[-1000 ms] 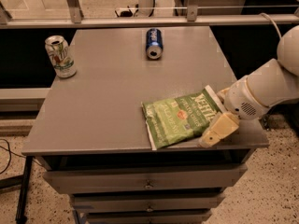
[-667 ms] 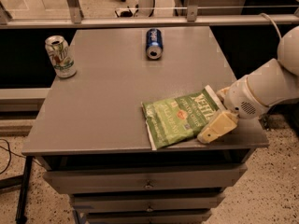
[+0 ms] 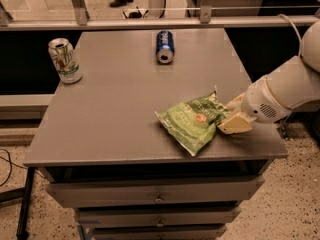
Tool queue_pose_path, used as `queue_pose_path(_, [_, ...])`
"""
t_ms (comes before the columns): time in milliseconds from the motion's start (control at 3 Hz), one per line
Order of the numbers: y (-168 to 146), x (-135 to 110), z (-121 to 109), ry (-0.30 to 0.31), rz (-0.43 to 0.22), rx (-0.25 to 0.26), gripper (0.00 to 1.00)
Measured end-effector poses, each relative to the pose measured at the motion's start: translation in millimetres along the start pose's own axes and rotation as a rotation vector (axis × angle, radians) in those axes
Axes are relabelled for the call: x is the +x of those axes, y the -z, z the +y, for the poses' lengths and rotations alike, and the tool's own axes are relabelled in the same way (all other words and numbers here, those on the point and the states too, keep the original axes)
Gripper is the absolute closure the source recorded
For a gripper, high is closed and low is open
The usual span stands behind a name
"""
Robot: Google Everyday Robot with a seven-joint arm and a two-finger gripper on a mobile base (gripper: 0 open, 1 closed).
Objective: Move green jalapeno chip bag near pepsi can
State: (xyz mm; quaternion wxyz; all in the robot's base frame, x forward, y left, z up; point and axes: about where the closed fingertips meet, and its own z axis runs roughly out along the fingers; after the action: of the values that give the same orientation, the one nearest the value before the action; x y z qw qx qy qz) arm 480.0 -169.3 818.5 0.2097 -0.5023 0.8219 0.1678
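The green jalapeno chip bag (image 3: 192,120) lies near the front right of the grey table (image 3: 110,114), with its right end crumpled a little. My gripper (image 3: 231,115) comes in from the right and is shut on that right end; one cream finger (image 3: 236,124) shows below the bag's edge. The pepsi can (image 3: 164,46), dark blue, lies on its side at the back middle of the table, well apart from the bag.
A white-and-green can (image 3: 65,60) stands upright at the back left corner. A metal rail (image 3: 150,21) runs behind the table. Drawers (image 3: 159,193) sit below the front edge. My arm (image 3: 290,86) hangs over the right edge.
The bag has crumpled and shifted slightly toward the back in my gripper. Both cans stay where they were.
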Motion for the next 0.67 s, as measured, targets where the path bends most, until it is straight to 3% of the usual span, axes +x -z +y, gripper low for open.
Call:
queue_pose_path(333, [2.6,-1.6,0.1,0.0,0.0,0.0,1.0])
queue_pose_path(667, [28.8,-7.6,-35.6,0.025,0.012,0.09,1.0])
